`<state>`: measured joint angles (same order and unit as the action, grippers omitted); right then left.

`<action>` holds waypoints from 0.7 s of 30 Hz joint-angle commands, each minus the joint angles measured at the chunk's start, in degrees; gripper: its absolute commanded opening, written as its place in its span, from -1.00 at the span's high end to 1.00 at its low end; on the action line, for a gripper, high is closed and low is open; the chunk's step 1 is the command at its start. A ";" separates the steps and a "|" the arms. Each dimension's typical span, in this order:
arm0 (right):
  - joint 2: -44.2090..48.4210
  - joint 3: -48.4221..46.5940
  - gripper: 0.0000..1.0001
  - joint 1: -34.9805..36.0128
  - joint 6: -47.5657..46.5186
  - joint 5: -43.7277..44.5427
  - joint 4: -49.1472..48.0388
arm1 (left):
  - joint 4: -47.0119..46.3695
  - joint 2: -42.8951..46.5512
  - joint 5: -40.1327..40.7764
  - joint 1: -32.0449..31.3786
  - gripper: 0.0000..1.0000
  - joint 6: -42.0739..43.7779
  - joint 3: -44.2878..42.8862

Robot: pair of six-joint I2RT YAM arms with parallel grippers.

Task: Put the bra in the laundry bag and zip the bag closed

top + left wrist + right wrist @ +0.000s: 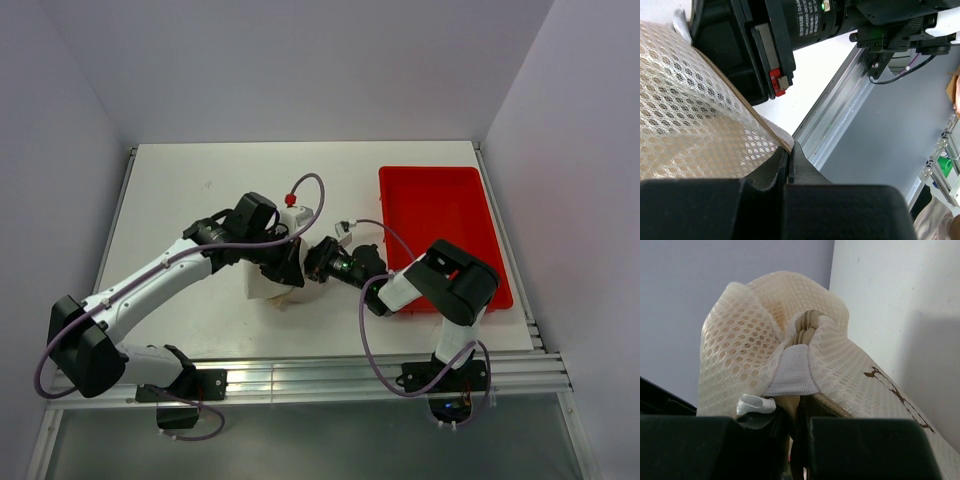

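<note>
The laundry bag (272, 287), off-white honeycomb mesh, is held up bunched over the middle of the table (190, 190). A tan zip (807, 322) edges its face, which bears a dark printed outline. The bra (695, 150) shows peach through the mesh.

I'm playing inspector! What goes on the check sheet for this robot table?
Surface: white table, no spills seen.
Job's things: laundry bag in the middle, between both arms. The peach bra shows through the mesh, so it looks inside. The tan zip looks joined where visible; the rest is hidden.
Clutter: red tray on the right, nothing seen in it. A small red ball sits behind the left wrist; cannot tell what it is.
Grippers: left gripper shut, pinching the bag's edge by the zip. The right gripper is shut on the bag below the zip.
Cables: purple cables loop along both arms, no snag seen.
Surroundings: pale walls around; metal rail at the near edge.
</note>
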<state>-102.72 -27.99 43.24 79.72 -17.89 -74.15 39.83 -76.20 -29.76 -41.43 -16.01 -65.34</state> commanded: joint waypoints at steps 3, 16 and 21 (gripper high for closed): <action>1.90 -1.63 1.00 -0.62 6.23 8.20 -26.93 | -1.34 1.67 -3.03 -0.67 1.00 -0.34 2.50; 11.30 -0.06 1.00 -1.76 14.58 16.48 -22.80 | -3.97 4.48 4.00 -0.67 1.00 -1.39 8.82; 22.01 2.32 1.00 -1.67 11.45 22.53 -10.70 | -10.54 6.85 4.98 -0.76 1.00 -5.16 11.90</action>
<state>-88.84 -25.52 42.98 91.09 -5.06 -70.48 29.67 -71.35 -24.45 -41.45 -18.41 -55.99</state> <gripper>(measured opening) 0.139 0.023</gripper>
